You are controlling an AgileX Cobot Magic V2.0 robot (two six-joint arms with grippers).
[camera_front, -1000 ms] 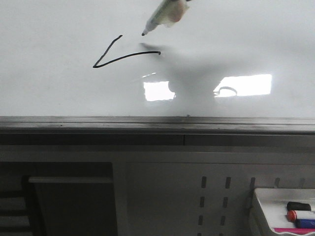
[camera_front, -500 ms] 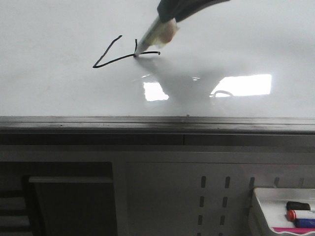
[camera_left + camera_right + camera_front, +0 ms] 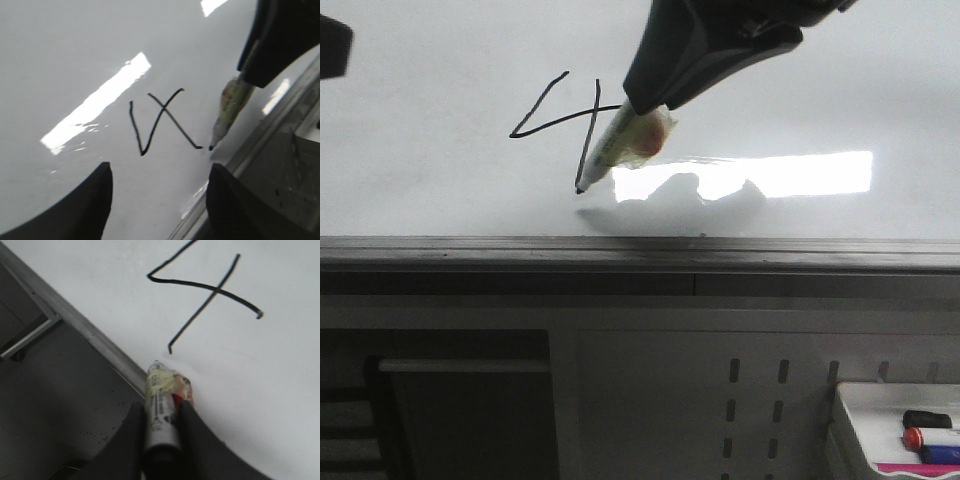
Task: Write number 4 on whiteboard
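The number 4 [image 3: 590,115] is drawn in thin black strokes on the glossy whiteboard [image 3: 440,180]. My right gripper [image 3: 655,100] is shut on a white marker pen [image 3: 620,140]. The pen's tip sits just beside the lower end of the 4's long stroke; I cannot tell whether it touches the board. The right wrist view shows the pen [image 3: 165,385] clamped in the right gripper [image 3: 162,407], with the 4 [image 3: 216,290] beyond. My left gripper [image 3: 160,170] is open and empty over the board [image 3: 60,60], near the 4 [image 3: 167,113] and the pen [image 3: 231,102].
A grey metal rail [image 3: 640,255] runs along the board's lower edge. Below it is a perforated panel [image 3: 750,410]. A small white tray [image 3: 850,400] with coloured markers sits at the bottom right. A dark shape [image 3: 330,45] shows at the top left.
The right gripper came down with the pen, drawing the long stroke down across the horizontal one. The pen tip now sits lower, nearer the rail.
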